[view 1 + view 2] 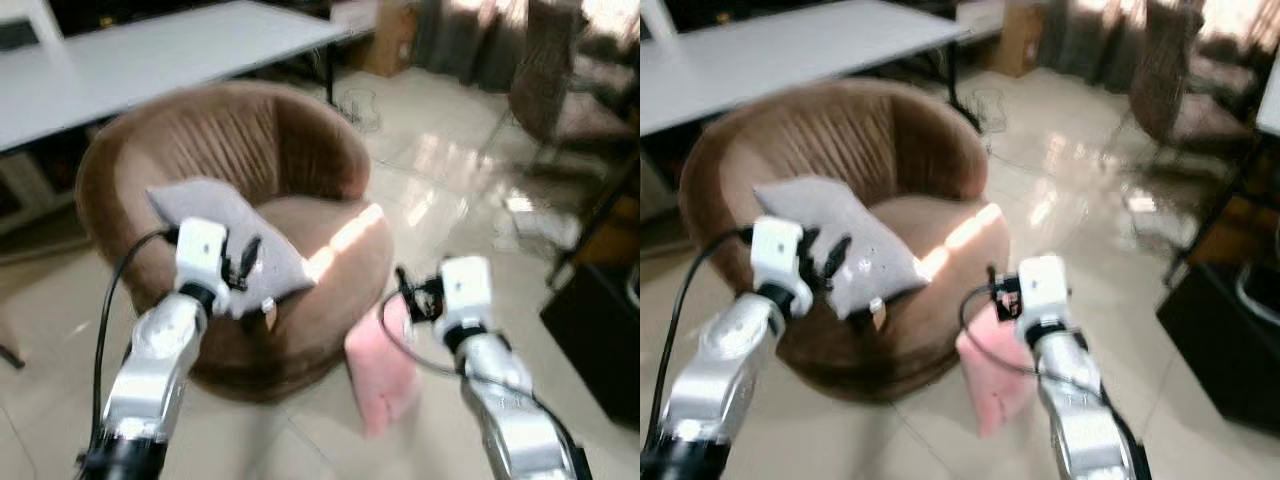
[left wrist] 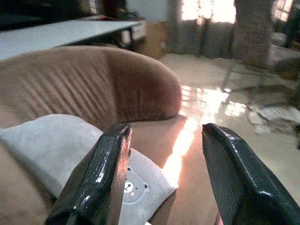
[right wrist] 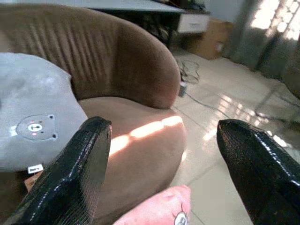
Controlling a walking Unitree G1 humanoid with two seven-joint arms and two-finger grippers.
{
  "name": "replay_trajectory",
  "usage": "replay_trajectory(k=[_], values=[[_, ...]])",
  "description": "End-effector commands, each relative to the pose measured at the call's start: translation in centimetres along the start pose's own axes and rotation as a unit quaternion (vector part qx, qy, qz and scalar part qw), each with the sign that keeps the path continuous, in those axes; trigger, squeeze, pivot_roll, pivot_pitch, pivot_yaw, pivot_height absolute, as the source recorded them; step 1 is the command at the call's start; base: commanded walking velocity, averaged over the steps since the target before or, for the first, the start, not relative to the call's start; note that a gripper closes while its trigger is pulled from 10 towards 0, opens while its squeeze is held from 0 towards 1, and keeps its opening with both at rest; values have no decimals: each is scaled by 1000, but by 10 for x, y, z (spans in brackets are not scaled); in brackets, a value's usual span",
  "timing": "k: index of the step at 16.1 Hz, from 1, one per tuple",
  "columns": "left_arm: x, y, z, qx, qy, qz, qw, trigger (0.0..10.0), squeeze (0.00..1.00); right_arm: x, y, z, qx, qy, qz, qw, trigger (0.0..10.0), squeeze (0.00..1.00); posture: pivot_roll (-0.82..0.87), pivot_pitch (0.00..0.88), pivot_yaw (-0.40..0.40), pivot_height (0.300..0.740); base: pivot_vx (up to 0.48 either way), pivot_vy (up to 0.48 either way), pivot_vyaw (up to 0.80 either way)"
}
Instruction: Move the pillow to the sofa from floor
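While pink pillow (image 1: pixel 383 372) leans on floor against sofa (image 1: pixel 300 300), at seven o'clock of right gripper (image 1: pixel 415 295), nearer arm; both jaws released, empty.

Pillow (image 1: pixel 225 240) on sofa (image 1: pixel 300 170), second pillow (image 1: pixel 380 375) on floor (image 1: pixel 450 180) beside it

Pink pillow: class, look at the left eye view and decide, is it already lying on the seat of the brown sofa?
No, the pink pillow stands on the floor, leaning against the front of the brown sofa.
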State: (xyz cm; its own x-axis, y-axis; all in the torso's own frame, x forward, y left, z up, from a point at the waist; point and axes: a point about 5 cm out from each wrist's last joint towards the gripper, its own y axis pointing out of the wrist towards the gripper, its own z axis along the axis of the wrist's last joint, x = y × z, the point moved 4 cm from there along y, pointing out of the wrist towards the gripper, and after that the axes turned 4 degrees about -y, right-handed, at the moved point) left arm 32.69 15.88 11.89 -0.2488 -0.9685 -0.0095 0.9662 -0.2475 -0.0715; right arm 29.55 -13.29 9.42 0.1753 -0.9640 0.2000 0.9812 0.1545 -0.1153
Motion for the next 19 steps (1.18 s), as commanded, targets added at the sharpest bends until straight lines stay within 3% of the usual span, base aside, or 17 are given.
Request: replay_trajectory(k=[1, 19], values=[[5, 3, 3, 4, 3, -6, 1000, 10000, 0, 8, 0, -1, -4, -8, -8, 1000, 10000, 0, -59, 0, 43, 740, 0, -420, 800], [17, 9, 1, -2, 22, -29, 999, 10000, 0, 13, -1, -3, -10, -28, -16, 999, 10000, 0, -73, 20, 81, 740, 0, -421, 800]])
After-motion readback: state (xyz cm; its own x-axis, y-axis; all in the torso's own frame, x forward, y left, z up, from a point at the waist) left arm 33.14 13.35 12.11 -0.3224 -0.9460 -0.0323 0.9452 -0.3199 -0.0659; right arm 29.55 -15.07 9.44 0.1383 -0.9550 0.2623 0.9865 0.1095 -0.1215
